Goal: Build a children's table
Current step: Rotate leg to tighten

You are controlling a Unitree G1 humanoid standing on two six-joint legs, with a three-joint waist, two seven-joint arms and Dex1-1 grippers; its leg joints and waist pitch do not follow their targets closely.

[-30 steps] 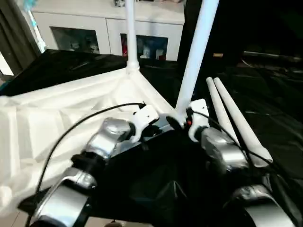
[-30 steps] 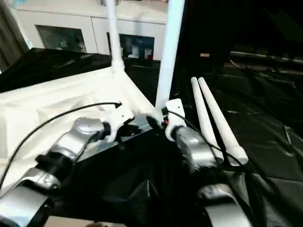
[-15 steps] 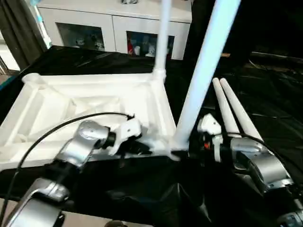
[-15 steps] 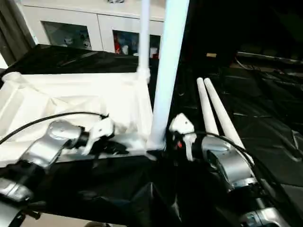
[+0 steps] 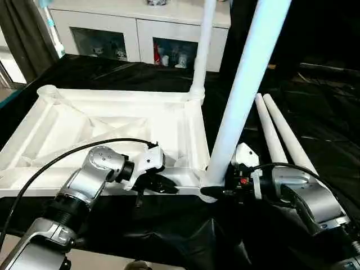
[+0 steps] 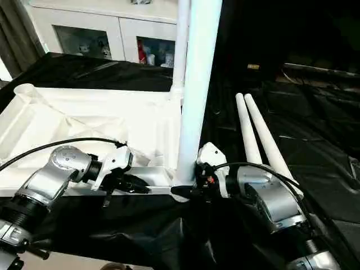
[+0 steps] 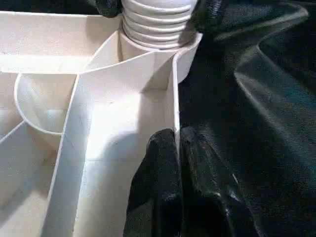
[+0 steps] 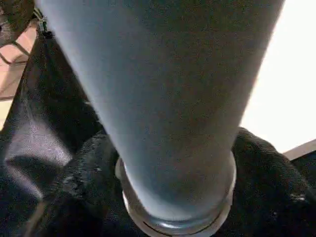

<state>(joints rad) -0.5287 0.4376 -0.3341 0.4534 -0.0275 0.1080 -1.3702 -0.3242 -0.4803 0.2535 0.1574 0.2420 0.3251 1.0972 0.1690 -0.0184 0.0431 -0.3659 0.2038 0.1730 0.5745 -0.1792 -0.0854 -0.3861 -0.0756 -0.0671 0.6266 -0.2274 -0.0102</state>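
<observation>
On the black-draped desk (image 5: 315, 73) the white table top (image 5: 107, 126) lies underside up. Two legs stand in its sockets: one (image 5: 203, 48) at the far corner, one (image 5: 244, 95) at the near corner. At that near leg's base the left gripper (image 5: 163, 185) pinches the top's near rim wall, fingers (image 7: 163, 197) pressed together. The right gripper (image 5: 228, 188) sits around the leg's base; I cannot tell how tightly. Two spare legs (image 5: 281, 138) lie just beside the top.
</observation>
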